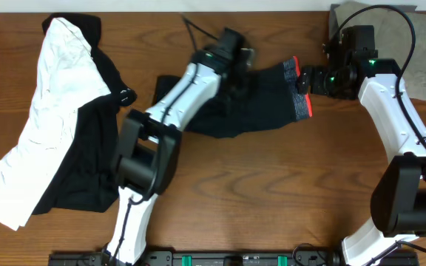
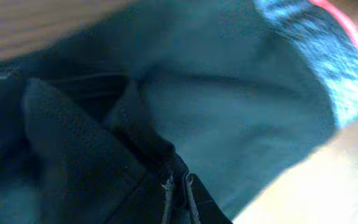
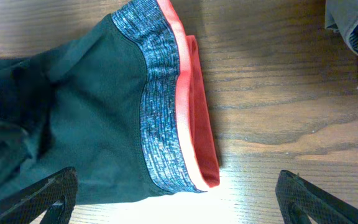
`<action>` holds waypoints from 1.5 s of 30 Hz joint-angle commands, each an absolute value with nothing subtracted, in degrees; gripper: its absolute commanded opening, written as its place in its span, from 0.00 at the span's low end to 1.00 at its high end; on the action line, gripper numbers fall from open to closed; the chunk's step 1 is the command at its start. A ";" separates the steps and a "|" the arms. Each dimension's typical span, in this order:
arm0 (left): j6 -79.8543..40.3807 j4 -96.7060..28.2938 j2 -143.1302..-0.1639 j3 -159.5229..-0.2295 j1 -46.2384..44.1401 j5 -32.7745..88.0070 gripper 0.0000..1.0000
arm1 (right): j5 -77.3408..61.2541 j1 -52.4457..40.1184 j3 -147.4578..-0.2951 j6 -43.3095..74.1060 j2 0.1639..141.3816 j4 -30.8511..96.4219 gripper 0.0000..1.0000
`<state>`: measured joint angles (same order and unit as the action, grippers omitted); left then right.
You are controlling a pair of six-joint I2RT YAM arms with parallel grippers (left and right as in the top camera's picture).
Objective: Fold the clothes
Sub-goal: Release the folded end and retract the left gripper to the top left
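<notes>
- The right gripper [image 3: 176, 180] is hovering with its fingers [image 3: 48, 196] spread wide apart. It is holding nothing, and the waistband [image 3: 160, 106] is lying right under the gap.
- The left gripper [image 2: 178, 200] is sitting with its jaws drawn together, apparently clamping a fold of the leggings [image 1: 261, 103] (black cloth is filling nearly its whole view, so the pinch itself is hard to read).
- The leggings are lying bunched across the middle of the table [image 1: 272, 192]. The waistband end is pointing toward the right arm, and the rest is running under the left arm.
- The step in hand, as I am judging it, is getting a hold at the waistband so that the right arm is carrying the garment alone.
- Doing it well is meaning three things: lowering the right gripper squarely over the grey and red-orange band, taking every layer at the edge rather than the top one alone, and closing before any lift.
- The left pinch is about to open, letting go of the cloth.
- Farther out, a white piece [image 1: 50, 111] and a black piece [image 1: 87, 170] are lying heaped together at the left, and a khaki piece [image 1: 420, 52] is resting at the far right corner.
</notes>
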<state>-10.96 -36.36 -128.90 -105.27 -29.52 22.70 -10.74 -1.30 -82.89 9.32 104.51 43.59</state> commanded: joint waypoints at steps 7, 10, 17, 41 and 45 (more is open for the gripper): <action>-13.87 -34.39 -128.57 -105.34 -30.30 20.29 0.80 | -10.94 -1.02 -84.16 8.03 103.85 44.49 0.99; -13.87 -34.68 -127.20 -105.56 -28.77 20.32 0.98 | -10.94 -1.02 -84.16 8.03 103.88 43.99 0.99; -13.89 -36.64 -118.37 -105.93 -23.92 20.34 0.98 | -10.96 -1.04 -84.16 5.26 105.84 39.59 0.99; -10.96 -50.70 -102.87 -105.86 -4.14 19.79 0.98 | -15.40 -2.15 -84.16 0.21 121.82 31.51 0.82; -11.00 -51.42 -102.87 -105.86 -4.14 18.90 0.98 | -18.20 -2.92 -84.16 2.02 124.01 30.26 0.81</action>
<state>-12.16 -50.94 -102.54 -105.67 -4.23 20.32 -14.70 -1.78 -83.48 0.95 121.54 30.55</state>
